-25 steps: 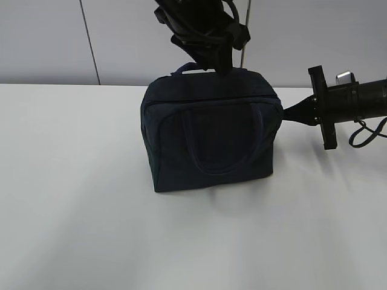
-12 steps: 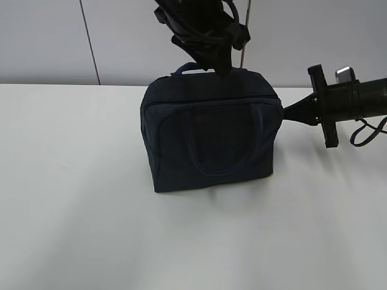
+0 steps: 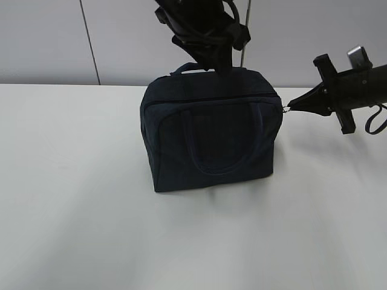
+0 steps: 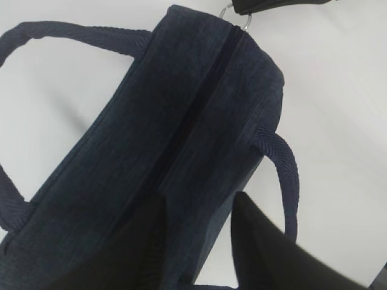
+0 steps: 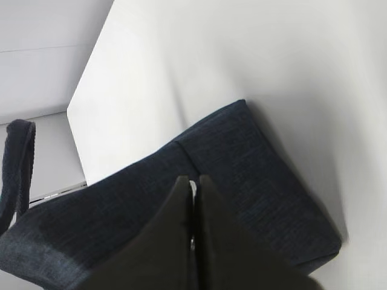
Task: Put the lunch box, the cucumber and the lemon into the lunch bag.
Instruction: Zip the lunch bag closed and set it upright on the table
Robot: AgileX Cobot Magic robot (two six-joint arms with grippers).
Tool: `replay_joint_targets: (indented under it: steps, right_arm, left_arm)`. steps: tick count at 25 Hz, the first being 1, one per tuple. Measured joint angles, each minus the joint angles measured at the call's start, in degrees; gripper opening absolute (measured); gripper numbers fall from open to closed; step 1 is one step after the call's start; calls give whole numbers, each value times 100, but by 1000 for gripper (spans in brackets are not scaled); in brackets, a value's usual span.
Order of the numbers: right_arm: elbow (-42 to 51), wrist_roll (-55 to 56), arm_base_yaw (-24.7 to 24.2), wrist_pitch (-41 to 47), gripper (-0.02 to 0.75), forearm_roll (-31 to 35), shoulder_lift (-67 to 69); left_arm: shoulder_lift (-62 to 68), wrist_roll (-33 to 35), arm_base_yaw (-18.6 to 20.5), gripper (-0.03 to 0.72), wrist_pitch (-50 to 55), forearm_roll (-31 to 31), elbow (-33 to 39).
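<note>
Standing upright on the white table (image 3: 72,211), near its far edge and about mid-width: the navy bag (image 3: 211,136), zipper (image 4: 199,109) run shut along the top as far as could be seen. Front handle (image 3: 225,136) lying flat against the near face; rear handle (image 3: 190,67) arching up behind the top. Pinched flat on the metal ring pull (image 3: 285,109) at the bag's right end: the right gripper (image 3: 296,104), reaching in level from the right side, fingers (image 5: 181,241) pressed together with the ring caught between them in the right wrist view. Same ring (image 4: 238,15) seen in the left wrist view at the zipper's far end, held under a dark fingertip. Poised over the rear of the bag's top, coming down from above: the left gripper (image 3: 205,60). Spread apart in its own camera, one finger (image 4: 266,248) to the right of the bag's edge beside the handle strap (image 4: 284,175), the other lying dark over the fabric at lower left; touching the cloth or just above it, could not be told.
</note>
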Motion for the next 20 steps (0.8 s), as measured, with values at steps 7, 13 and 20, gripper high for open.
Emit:
replay_joint_targets:
  steps: [7, 13, 20]
  right_arm:
    - [0, -173, 0, -109, 0, -157, -71]
    - [0, -186, 0, -150, 0, -327, -71]
    - [0, -186, 0, -150, 0, -363, -83]
  left_arm:
    - [79, 545, 0, 258, 0, -13, 0]
    - [471, 622, -88, 264, 0, 180, -3]
    - [605, 656, -283, 425, 0, 557, -3]
